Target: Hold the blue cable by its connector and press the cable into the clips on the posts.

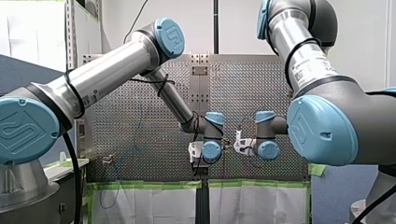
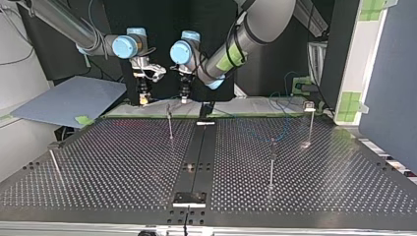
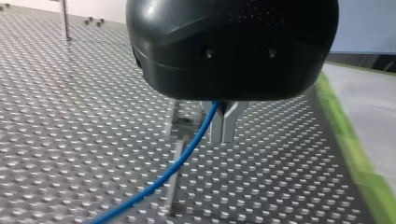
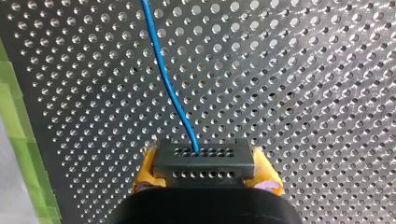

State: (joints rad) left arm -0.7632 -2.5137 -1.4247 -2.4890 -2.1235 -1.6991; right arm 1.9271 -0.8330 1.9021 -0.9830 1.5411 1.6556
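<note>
The cable [image 4: 163, 70] was bright blue. Its connector [image 4: 203, 154] was dark grey, dotted with two rows of small holes. The pads [image 4: 145, 171] of my right claw [image 4: 204, 170] were yellow; my left claw [image 3: 223, 137] was black with grey metal fingers [image 3: 233, 121]. The tabletop [image 4: 303, 93] was silver, patterned with a regular grid of holes, and green tape [image 4: 14, 140] edged it.

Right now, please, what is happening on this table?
My right gripper holds the dark perforated connector block of the thin blue cable between its yellow-padded fingers. My left gripper has its metal fingers shut on the same cable further along, close to a thin metal post on the perforated metal table.
</note>
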